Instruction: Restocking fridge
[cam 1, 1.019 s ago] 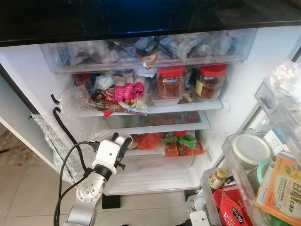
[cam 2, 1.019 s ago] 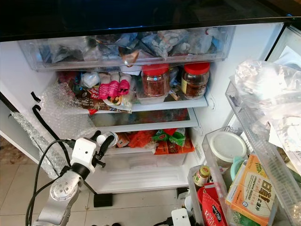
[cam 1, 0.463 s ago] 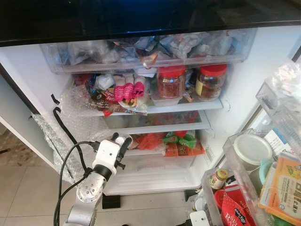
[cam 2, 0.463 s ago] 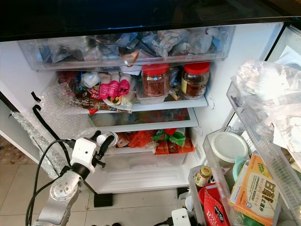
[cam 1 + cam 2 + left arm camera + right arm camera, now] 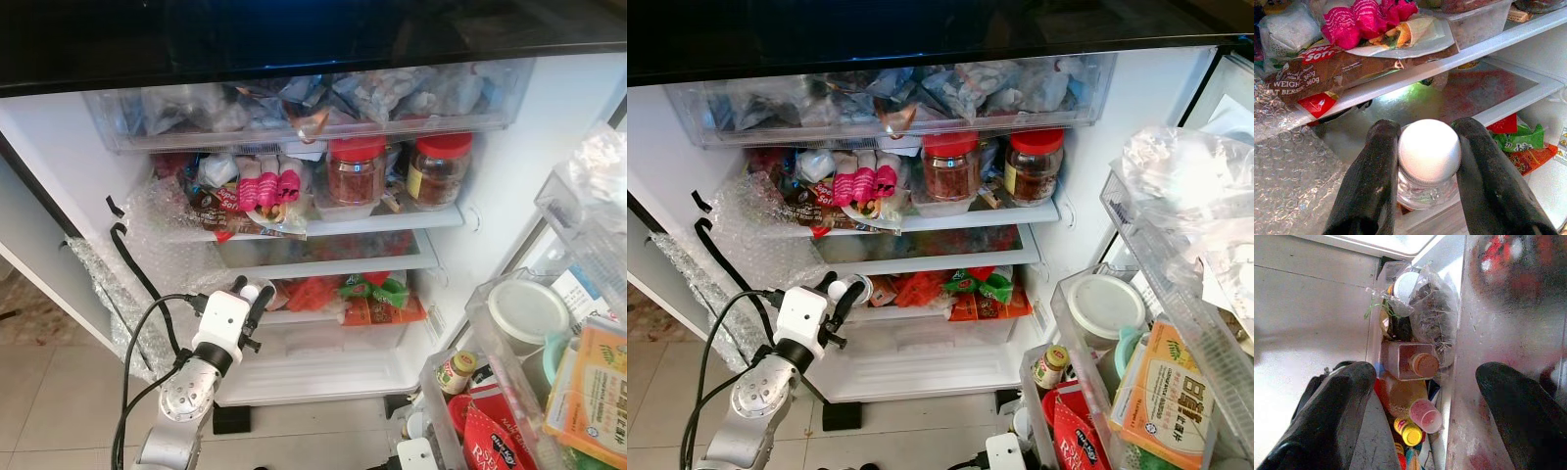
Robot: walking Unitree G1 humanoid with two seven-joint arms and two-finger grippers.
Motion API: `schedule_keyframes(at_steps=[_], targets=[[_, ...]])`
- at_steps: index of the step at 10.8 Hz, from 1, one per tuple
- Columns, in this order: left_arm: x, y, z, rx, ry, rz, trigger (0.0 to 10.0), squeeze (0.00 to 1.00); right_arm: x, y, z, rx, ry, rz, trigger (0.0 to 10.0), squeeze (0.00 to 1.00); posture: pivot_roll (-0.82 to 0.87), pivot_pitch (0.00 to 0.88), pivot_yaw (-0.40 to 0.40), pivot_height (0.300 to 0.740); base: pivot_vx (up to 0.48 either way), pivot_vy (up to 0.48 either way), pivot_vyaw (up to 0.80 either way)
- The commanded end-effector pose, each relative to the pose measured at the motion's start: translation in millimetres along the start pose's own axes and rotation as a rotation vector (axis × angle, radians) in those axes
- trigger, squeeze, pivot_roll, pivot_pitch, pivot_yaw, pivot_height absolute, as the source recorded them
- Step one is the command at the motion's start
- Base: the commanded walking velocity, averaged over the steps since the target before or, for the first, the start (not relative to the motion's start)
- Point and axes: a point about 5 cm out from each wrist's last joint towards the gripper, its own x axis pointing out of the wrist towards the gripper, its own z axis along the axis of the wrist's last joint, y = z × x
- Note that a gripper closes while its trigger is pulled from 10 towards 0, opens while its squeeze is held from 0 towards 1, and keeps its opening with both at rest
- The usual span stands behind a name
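Your left arm (image 5: 186, 397) is silver metal, with a round ribbed joint housing below a white boxy wrist block (image 5: 223, 329). Black cables (image 5: 137, 338) loop from that block down along the arm. The left gripper (image 5: 1425, 166) has two long, matte black fingers (image 5: 1369, 186), rounded at the tips. The right gripper's (image 5: 1422, 391) fingers (image 5: 1334, 406) look the same black, though blurred.

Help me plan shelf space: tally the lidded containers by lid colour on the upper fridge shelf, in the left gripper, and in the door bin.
Red-lidded jars on the upper shelf: 2
White-capped bottle held in the left gripper: 1
White-lidded tub in the door bin: 1
Yellow-capped bottle in the door bin: 1
White-lidded jar in the door bin: 1
Brown-capped bottle in the door bin: 1
Red-capped bottle in the door bin: 1
Total: at least 8
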Motion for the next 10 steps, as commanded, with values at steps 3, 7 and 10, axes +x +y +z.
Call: schedule_keyframes(at_steps=[3, 7, 10], targets=[[1.7, 3.0, 0.7, 0.014, 0.001, -0.004, 10.0, 0.0, 12.1, -81.1, -40.0, 0.019, 0.089, -0.134, 10.0, 0.0, -0.13, 0.077, 0.039, 0.74, 0.0, 0.0, 0.0], [2.5, 3.2, 1.3, 0.017, -0.001, -0.007, 10.0, 0.0, 11.7, -83.6, -43.2, 0.035, 0.095, -0.134, 10.0, 0.0, -0.13, 0.077, 0.042, 0.74, 0.0, 0.0, 0.0], [2.5, 2.3, 0.9, 0.014, 0.0, -0.01, 10.0, 0.0, 11.0, -74.7, -41.5, 0.055, 0.089, -0.101, 10.0, 0.0, -0.13, 0.081, 0.04, 0.74, 0.0, 0.0, 0.0]])
